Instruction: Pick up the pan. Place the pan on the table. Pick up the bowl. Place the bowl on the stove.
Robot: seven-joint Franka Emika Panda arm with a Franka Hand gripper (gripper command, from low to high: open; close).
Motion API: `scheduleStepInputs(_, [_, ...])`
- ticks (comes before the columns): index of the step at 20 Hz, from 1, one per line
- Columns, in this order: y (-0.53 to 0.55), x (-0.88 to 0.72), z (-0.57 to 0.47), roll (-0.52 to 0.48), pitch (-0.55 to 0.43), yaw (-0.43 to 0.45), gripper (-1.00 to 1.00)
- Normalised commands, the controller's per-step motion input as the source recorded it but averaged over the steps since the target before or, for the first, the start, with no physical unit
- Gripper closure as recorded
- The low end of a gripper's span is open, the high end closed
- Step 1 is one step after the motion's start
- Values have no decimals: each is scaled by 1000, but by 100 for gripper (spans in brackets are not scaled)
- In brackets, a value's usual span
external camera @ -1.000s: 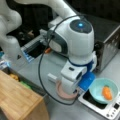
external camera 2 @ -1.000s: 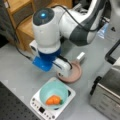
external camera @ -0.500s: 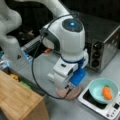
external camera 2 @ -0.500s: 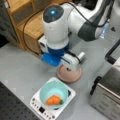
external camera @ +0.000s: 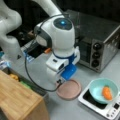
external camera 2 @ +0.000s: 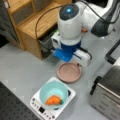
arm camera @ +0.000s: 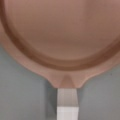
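The pinkish-brown pan [external camera: 68, 89] [external camera 2: 69, 72] lies flat on the grey table [external camera: 82, 111] [external camera 2: 22, 72], beside the stove. In the wrist view the pan [arm camera: 60, 32] fills the top, and its short white handle [arm camera: 67, 105] points down at the bottom. No fingers show there. My gripper [external camera: 59, 80] [external camera 2: 81, 60] hangs just over the handle end of the pan, its fingertips hidden by the hand in both front views. The teal bowl [external camera: 98, 86] [external camera 2: 50, 90] sits on the white stove [external camera: 111, 113] [external camera 2: 40, 110] with an orange object inside it.
A silver toaster oven [external camera: 100, 42] [external camera 2: 107, 100] stands close to the stove. A light wooden box [external camera: 20, 100] [external camera 2: 32, 25] sits on the pan's other side, with a dark bin of items next to it. A black cable loops from the wrist.
The hand has shifted and lowered a little over the pan's handle end. The pan stays on the table and the bowl stays on the stove.
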Motion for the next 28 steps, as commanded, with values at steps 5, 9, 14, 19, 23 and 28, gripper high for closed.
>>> scheduleStepInputs(5, [34, -400, -214, -89, -274, 55, -100])
scheduleStepInputs(9, [17, -307, -248, -74, -231, 68, -100])
scheduleStepInputs(14, [34, -274, -346, -83, -202, 72, -100])
scheduleStepInputs(19, [-7, -176, -237, -142, -103, 47, -100])
scheduleStepInputs(23, [-62, -127, -87, -92, -69, 0, -100])
scheduleStepInputs(28, [-90, -161, -85, -11, -79, 14, -100])
